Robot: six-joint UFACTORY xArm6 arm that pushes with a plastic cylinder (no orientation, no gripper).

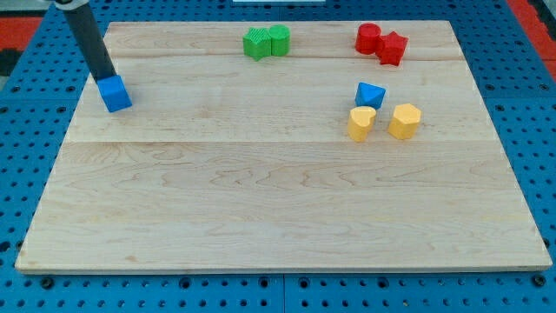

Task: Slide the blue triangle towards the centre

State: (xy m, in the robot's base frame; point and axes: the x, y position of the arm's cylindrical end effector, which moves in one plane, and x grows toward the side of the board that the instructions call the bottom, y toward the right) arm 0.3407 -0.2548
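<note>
The blue triangle [370, 94] lies on the wooden board [278, 200] at the view's right, just above a yellow heart-like block [361, 123] and a yellow hexagon [404, 121]. My tip [103, 80] is far away at the view's upper left, touching the top-left edge of a blue cube [115, 93]. The rod leans up and to the left out of the view.
Two green blocks [266, 42] sit together at the view's top centre. Two red blocks [381, 43] sit together at the top right. A blue pegboard [530, 104] surrounds the board.
</note>
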